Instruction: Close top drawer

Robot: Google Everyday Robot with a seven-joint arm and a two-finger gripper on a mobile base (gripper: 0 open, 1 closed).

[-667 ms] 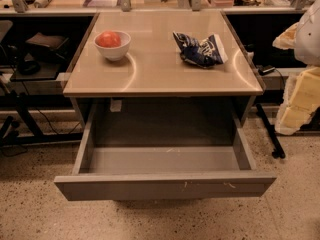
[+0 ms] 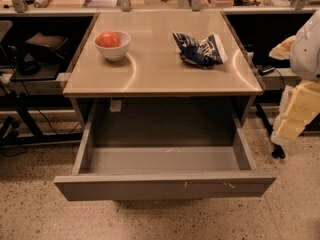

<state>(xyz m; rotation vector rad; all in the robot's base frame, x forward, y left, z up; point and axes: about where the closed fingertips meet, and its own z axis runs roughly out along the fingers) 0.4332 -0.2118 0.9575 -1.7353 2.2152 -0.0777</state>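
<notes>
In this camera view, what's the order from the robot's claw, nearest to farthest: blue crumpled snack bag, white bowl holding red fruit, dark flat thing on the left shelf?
The gripper is at the right edge.
1. Blue crumpled snack bag, tabletop right.
2. White bowl, tabletop left.
3. Dark flat thing, far-left shelf.

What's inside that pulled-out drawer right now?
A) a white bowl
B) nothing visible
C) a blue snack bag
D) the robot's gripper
B: the top drawer shows a bare floor; the bowl and snack bag sit on the tabletop, and the gripper hangs at the right, outside it.
</notes>
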